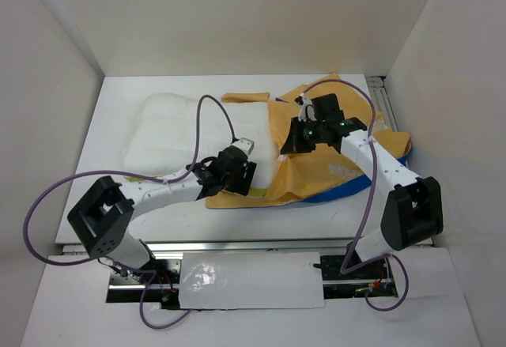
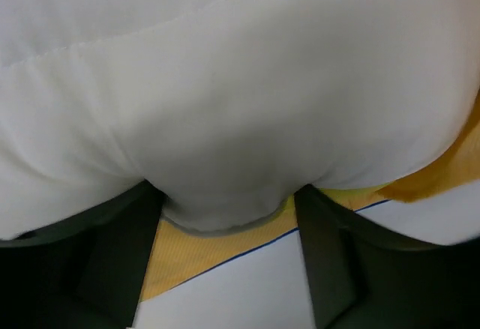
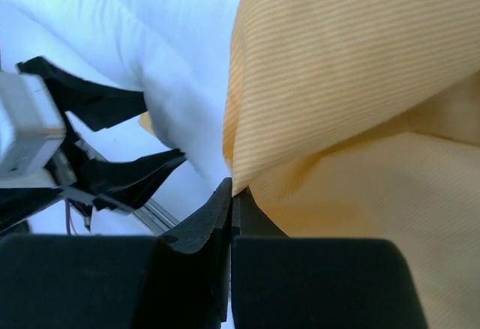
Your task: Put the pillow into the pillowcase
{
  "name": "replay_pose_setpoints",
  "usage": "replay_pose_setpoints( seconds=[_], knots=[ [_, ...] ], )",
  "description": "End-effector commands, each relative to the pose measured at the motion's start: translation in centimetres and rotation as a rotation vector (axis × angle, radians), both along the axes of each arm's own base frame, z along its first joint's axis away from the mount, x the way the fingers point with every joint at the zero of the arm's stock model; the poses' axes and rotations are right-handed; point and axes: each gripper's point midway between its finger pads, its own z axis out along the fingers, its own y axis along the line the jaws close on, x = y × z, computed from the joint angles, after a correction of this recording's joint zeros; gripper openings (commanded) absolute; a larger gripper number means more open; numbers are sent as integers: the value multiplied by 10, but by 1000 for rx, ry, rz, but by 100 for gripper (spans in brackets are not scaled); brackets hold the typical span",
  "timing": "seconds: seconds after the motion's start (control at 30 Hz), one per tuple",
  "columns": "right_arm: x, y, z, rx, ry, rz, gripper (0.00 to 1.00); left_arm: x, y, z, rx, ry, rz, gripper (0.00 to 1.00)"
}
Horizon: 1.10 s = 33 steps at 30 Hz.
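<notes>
the pillow (image 1: 170, 133) lies on the table (image 1: 118, 98), left of centre, its right end just inside the orange mouth of the pillowcase (image 1: 332, 165). the left gripper (image 2: 226, 194) stands wide open around the pillow's near edge. the right gripper (image 3: 231, 190) pinches the pillowcase's edge.

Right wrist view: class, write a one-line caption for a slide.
Right gripper shut on a fold of the pillowcase, orange-yellow inside showing, right beside the white pillow.

Bright, even overhead light; soft shadows; wrist views blurred close-up; pillow (image 2: 225, 104) nearly blown out.
</notes>
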Motion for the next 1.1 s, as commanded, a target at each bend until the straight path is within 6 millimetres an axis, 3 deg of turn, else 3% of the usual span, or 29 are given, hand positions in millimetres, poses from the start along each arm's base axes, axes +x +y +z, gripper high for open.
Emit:
replay_pose_setpoints(
  seconds=[0.0, 0.03, 0.07, 0.1, 0.23, 0.33, 0.37, 0.4, 0.43, 0.6, 0.7, 0.77, 0.87, 0.9, 0.97, 1.0, 1.03, 1.07],
  knots=[
    [-5, 7, 20, 1, -73, 35, 0, 20, -36, 1, -66, -9, -27, 71],
    [-4, 6, 20, -5, -75, 28, 0, 22, -38, -2, -61, 5, -20, 33],
    [-4, 6, 22, -5, -75, 28, 0, 26, -44, 0, -76, 6, -8, 12],
    [-6, 10, 22, -5, -76, 39, 0, 27, -45, -6, -65, 16, -8, 0],
    [-6, 15, 26, -14, -86, 59, 0, 34, -49, 8, -106, -32, 42, 0],
    [-2, 19, 40, -13, -125, 66, 0, 40, -45, 54, -209, -144, 86, 0],
    [-3, 22, 40, -15, -118, 75, 0, 39, -44, 85, -277, -201, 84, 0],
    [0, 24, 44, -13, -125, 75, 0, 39, -43, 100, -313, -231, 83, 0],
    [0, 29, 56, 6, -143, 93, 0, 40, -41, 114, -343, -258, 99, 0],
    [-15, 67, 80, 70, -194, 199, 0, 60, -43, 181, -460, -372, 195, 0],
    [-23, 82, 91, 96, -211, 239, 0, 71, -55, 183, -446, -362, 195, 0],
    [-27, 91, 96, 97, -230, 248, 0, 59, -82, 163, -451, -295, 101, 0],
    [-20, 96, 106, 100, -261, 231, 0, 43, -101, 138, -452, -252, 56, 0],
    [-17, 98, 101, 89, -240, 231, 0, 34, -110, 134, -450, -249, 70, 0],
    [-17, 104, 117, 117, -252, 253, 0, 41, -99, 126, -387, -248, 212, 0],
    [-19, 105, 123, 128, -252, 264, 0, 45, -96, 111, -343, -230, 262, 0],
    [-24, 108, 127, 147, -243, 289, 0, 54, -93, 121, -346, -253, 331, 0],
    [-24, 108, 127, 147, -243, 289, 0, 55, -87, 115, -304, -244, 351, 0]
  ],
)
